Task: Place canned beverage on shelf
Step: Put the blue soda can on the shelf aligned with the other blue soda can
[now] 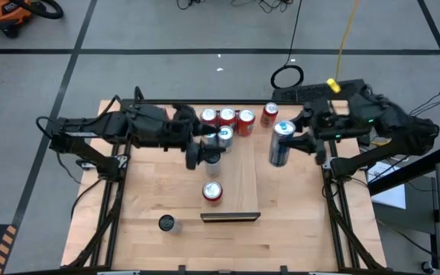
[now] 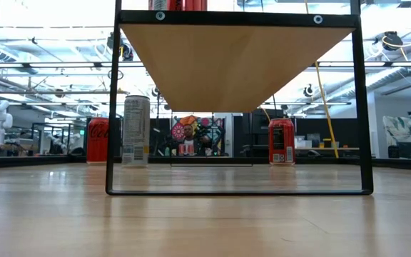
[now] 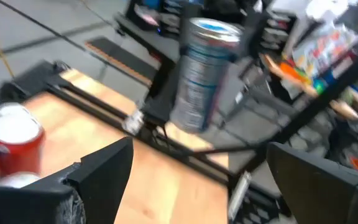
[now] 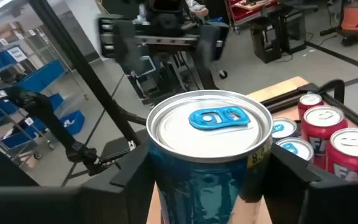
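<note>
The shelf point(image 1: 239, 179) is a long pale board that runs from the far edge toward me, with a dark strip point(image 1: 230, 217) at its near end. My right gripper point(image 1: 290, 142) is shut on a tall blue-and-silver can point(image 1: 281, 143), which it holds in the air to the right of the board. In the right wrist view the can's top with its blue tab point(image 4: 211, 118) fills the middle. My left gripper point(image 1: 203, 155) hovers open over the board's left side, with nothing between its fingers point(image 3: 104, 168). My right gripper pinches the can's side wall point(image 4: 185, 193) below the top rim, with one finger point(image 4: 297, 180) on each side. The fingers come in roughly level from the table's right side. The can stands nearly upright, top up, lifted clear of the table.
Three red cans point(image 1: 226, 118) stand in a row at the board's far end, with a fourth point(image 1: 270, 114) to their right. A silver can point(image 1: 224, 137) is under my left arm. A red can point(image 1: 212, 191) is near the dark strip and a dark-topped can point(image 1: 166, 223) is near left.
</note>
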